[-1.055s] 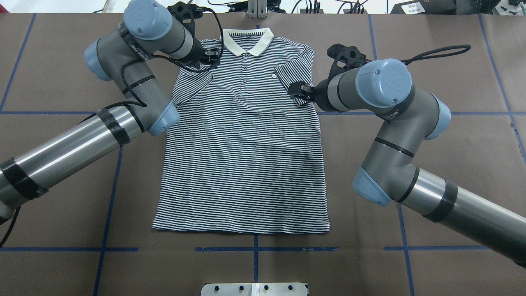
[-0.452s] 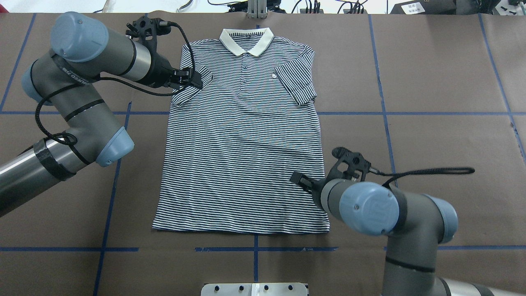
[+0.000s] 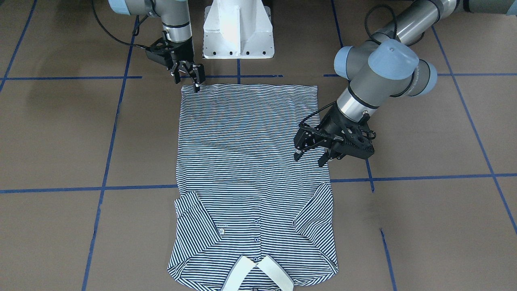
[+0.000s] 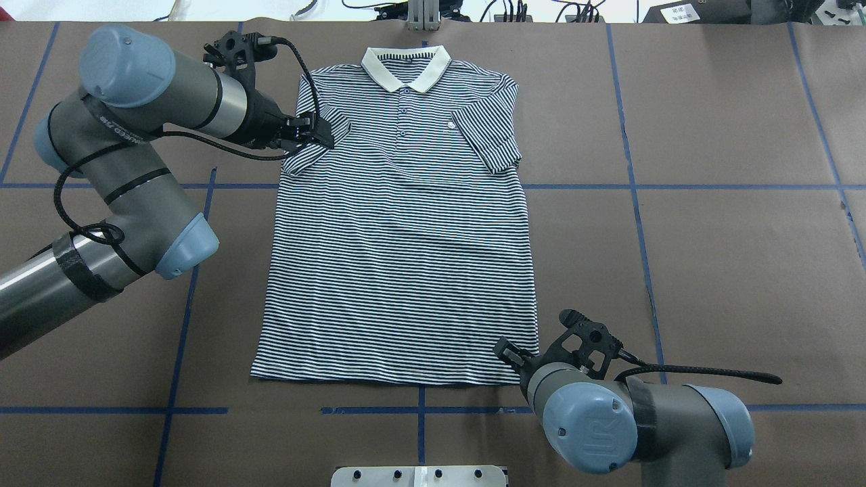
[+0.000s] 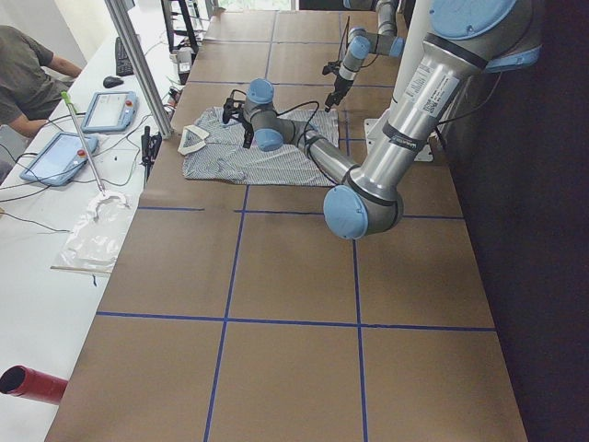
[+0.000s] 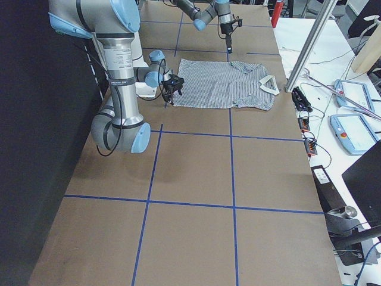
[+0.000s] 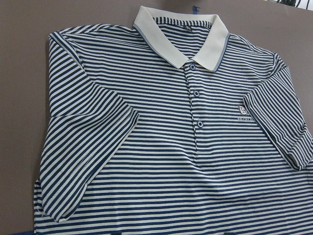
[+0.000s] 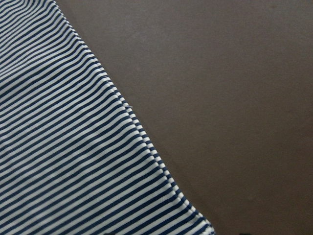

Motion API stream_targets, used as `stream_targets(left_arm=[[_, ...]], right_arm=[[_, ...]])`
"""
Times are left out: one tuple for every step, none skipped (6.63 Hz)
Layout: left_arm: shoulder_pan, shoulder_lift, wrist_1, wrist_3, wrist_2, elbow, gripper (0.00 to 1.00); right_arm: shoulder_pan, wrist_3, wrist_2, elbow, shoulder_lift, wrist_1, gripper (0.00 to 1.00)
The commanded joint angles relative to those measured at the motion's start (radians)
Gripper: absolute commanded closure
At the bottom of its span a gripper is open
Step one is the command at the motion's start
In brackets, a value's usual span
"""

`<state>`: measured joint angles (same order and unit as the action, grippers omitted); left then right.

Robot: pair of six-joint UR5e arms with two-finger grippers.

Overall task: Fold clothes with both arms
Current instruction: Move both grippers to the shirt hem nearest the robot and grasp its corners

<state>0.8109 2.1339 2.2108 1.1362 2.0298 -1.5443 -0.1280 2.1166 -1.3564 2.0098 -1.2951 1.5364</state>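
One polo shirt (image 4: 399,237), flat; left gripper (image 3: 309,161) and right gripper (image 3: 188,84), two, both spread, empty.

The overhead camera looks forward and down from behind the robot; the front one faces it steeply. Both show nearly the whole shirt (image 4: 399,223). Side cameras look along the table (image 5: 294,350) from afar. Wrist cameras sit close: collar (image 7: 181,36) ahead of the left gripper (image 4: 322,134), shirt edge (image 8: 134,134) by the right gripper (image 4: 505,352).
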Motion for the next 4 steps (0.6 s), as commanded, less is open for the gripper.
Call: stream_targets(left_arm=[[-0.003, 0.0, 0.001, 0.008, 0.0, 0.001, 0.25], [-0.003, -0.002, 0.003, 0.008, -0.002, 0.001, 0.25], [-0.003, -0.005, 0.003, 0.007, -0.002, 0.001, 0.25], [-0.003, -0.006, 0.003, 0.005, -0.002, 0.001, 0.25]], right_arm=[[0.016, 0.031, 0.002, -0.005, -0.018, 0.007, 0.27], [0.018, 0.037, 0.0, -0.005, -0.015, 0.007, 0.4], [0.018, 0.037, 0.0, -0.005, -0.013, 0.007, 0.64], [0.019, 0.039, 0.0, -0.003, -0.015, 0.007, 0.82]])
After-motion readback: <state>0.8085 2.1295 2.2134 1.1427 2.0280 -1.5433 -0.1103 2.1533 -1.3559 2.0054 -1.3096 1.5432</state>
